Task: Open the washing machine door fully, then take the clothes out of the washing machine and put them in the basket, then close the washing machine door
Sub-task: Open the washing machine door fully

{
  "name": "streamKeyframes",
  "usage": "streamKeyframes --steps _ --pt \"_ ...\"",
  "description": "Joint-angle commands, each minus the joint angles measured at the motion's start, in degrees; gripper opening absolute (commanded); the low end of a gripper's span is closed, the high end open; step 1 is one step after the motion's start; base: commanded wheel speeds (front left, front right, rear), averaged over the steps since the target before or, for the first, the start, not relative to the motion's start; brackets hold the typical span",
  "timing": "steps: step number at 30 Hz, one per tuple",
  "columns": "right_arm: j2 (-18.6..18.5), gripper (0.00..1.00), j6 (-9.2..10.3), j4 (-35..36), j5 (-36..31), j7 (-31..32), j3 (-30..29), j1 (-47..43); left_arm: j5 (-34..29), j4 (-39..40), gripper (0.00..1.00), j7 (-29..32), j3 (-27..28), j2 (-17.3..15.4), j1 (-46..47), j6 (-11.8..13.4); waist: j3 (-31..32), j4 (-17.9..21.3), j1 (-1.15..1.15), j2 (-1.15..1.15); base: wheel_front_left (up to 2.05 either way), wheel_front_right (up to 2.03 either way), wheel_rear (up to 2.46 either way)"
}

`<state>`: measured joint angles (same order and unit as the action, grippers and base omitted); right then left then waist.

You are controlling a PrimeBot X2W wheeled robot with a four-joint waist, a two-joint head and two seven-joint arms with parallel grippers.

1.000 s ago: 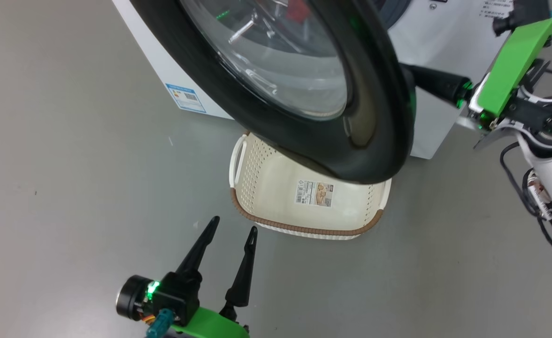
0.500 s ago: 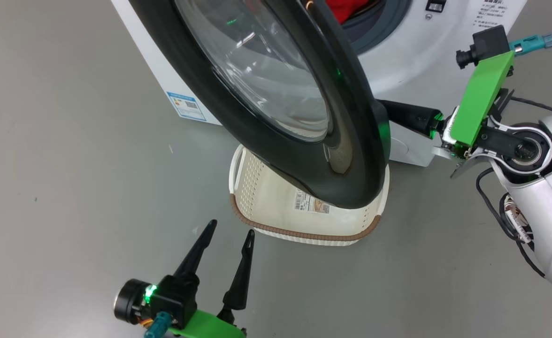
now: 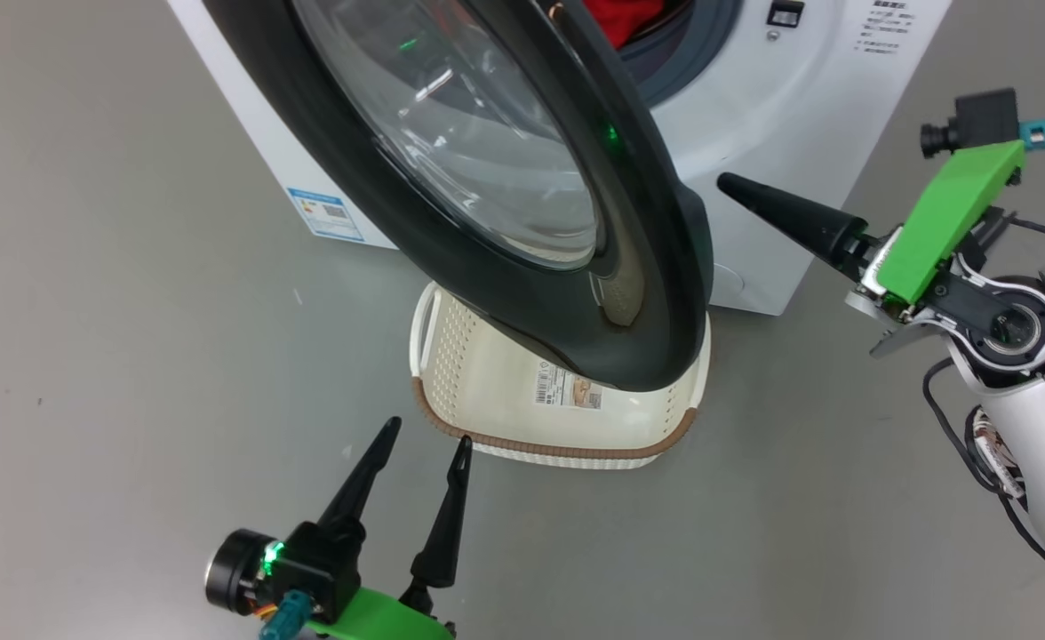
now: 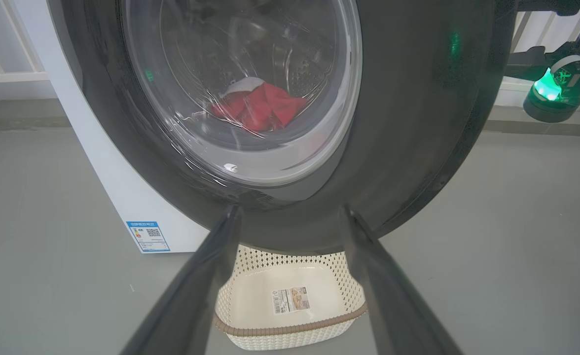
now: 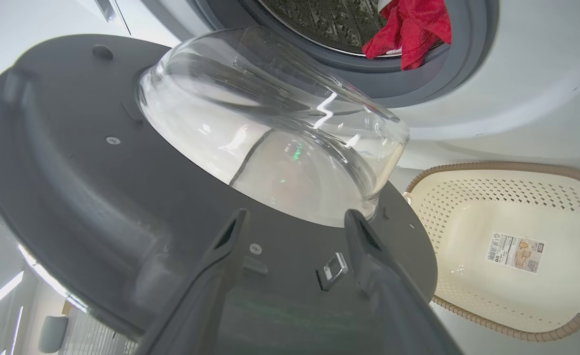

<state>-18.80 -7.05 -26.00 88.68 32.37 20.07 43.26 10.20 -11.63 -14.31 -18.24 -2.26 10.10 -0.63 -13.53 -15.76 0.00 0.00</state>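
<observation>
The washing machine door (image 3: 656,338) stands partly swung out from the white washing machine (image 3: 780,116), its black rim hanging over the cream basket (image 3: 531,444) on the floor. Red clothes (image 3: 625,18) lie in the drum, seen through the glass (image 4: 258,106) and at the drum mouth (image 5: 411,27). My right gripper (image 3: 736,188) is open, just right of the door's edge and apart from it; its fingers (image 5: 221,266) point at the door's inner face (image 5: 73,172) near the latch. My left gripper (image 3: 427,434) is open and empty, low in front of the basket (image 4: 290,330).
Grey floor lies all around. A blue sticker (image 3: 325,213) marks the machine's front panel. The door's glass bowl (image 5: 280,148) bulges toward my right wrist. The basket (image 5: 492,167) sits tight against the machine's front, under the door.
My right gripper has opened, let go of the door's edge and drawn back to the right. The door has swung further out. The head camera shifted a little.
</observation>
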Motion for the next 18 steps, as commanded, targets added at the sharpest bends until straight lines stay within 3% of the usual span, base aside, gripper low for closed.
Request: streamKeyframes --steps 1,11,18 --pt "-0.3 1.0 -0.44 1.35 -0.28 -1.0 -0.43 -1.22 -0.73 1.1 1.0 -0.69 2.3 -0.62 -0.31 -0.62 0.19 0.7 0.0 0.0 0.0 0.0 0.0" --pt "-3.42 1.0 -0.44 2.62 -4.32 -8.2 0.26 -8.82 -1.24 1.09 1.0 -0.69 4.73 -0.62 -0.55 -1.45 0.18 3.36 0.0 0.0 0.0 0.0 0.0" --pt "-6.15 1.0 -0.44 3.88 -10.47 -17.34 3.78 -14.56 -1.21 1.02 1.0 -0.69 5.86 -0.62 -0.68 -1.76 0.06 4.32 0.0 0.0 0.0 0.0 0.0"
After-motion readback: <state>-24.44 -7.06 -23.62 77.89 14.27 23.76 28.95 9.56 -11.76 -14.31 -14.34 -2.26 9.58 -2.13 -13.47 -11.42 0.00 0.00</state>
